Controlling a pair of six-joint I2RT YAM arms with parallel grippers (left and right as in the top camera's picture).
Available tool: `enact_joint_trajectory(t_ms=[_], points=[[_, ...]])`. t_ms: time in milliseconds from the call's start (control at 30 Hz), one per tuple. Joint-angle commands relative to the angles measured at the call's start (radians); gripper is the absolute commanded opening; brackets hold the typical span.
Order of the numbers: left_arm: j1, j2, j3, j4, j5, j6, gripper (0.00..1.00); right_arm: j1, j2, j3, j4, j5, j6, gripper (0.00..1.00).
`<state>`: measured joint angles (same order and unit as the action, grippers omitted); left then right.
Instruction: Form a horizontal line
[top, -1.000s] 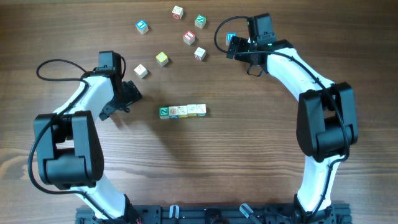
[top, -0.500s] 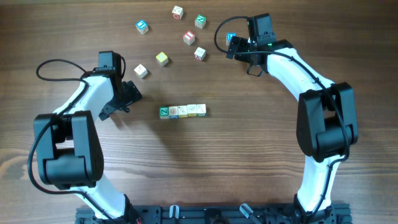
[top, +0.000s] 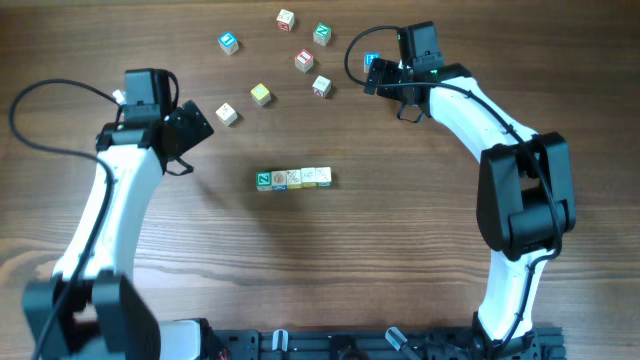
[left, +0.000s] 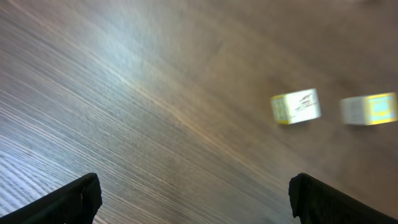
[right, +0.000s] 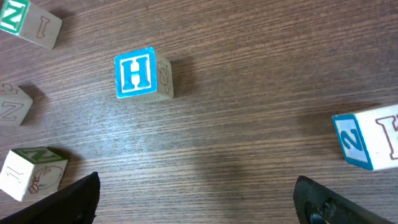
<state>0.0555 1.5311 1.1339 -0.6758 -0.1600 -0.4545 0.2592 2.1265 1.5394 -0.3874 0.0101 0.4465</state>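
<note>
Desk (top: 330, 270): broad bare wood along near side.
Row of cubes (top: 293, 178): mid-desk, edge to edge, green end left, open wood around.
Left pincer (top: 195, 130): released, near cream cube (top: 227, 114).
Right pincer (top: 374, 78): released, over blue cube (top: 372, 61).
Loose cubes (top: 304, 60): far edge.

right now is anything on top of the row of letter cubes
Nothing sits on the row of letter cubes; from overhead every top face shows, green-faced cube at its left end. Their undersides and the table beneath are covered.
</note>
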Motion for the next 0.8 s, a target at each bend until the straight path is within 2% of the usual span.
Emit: enact_joint_trajectory(t_ms=[0,267,400,533,667,700,733,767], points=[[0.005,-0.172,-0.005,0.002,-0.013,-0.002,1.0,0.002,0.011,0.003,0.003,0.019,-0.009,1.0],[0.006,-0.546,-0.004,0.002,-0.013,-0.002,1.0,0.002,0.011,0.003,0.003,0.019,-0.009,1.0],[0.006,-0.591,-0.005,0.0,-0.013,-0.002,1.0,0.002,0.011,0.003,0.003,0.019,-0.009,1.0],[0.005,-0.597,-0.027,-0.098,-0.013,-0.002,1.0,0.002,0.011,0.003,0.003,0.019,-0.009,1.0],[0.005,-0.671,-0.167,-0.09,-0.013,-0.002,1.0,0.002,0.011,0.003,0.003,0.019,-0.009,1.0],[0.005,-0.7,-0.223,-0.044,-0.013,-0.002,1.0,0.002,0.011,0.003,0.003,0.019,-0.009,1.0],[0.005,-0.75,-0.333,0.128,-0.013,-0.002,1.0,0.002,0.011,0.003,0.003,0.02,-0.009,1.0],[0.005,-0.778,-0.386,0.202,-0.013,-0.002,1.0,0.002,0.011,0.003,0.003,0.02,-0.009,1.0]])
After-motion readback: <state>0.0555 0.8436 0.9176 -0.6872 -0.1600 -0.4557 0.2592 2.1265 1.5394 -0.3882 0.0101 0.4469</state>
